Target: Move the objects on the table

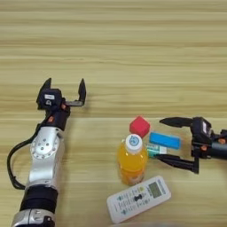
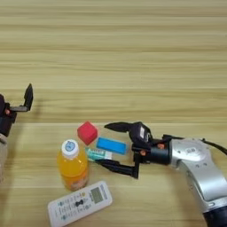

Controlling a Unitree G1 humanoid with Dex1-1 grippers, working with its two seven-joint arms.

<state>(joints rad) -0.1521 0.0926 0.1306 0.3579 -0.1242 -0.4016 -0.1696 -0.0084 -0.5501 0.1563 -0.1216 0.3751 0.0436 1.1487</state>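
While the left pincer (image 1: 65, 91) is idling released at nine o'clock, the right pincer (image 2: 106, 146) is spreading released around the flat blue block (image 2: 111, 146), still on the move.

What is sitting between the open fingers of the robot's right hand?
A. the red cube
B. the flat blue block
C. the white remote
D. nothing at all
B: the right gripper is open, with one finger beyond and one finger nearer than the flat blue block; the red cube sits further left and the white remote lies nearer the robot.
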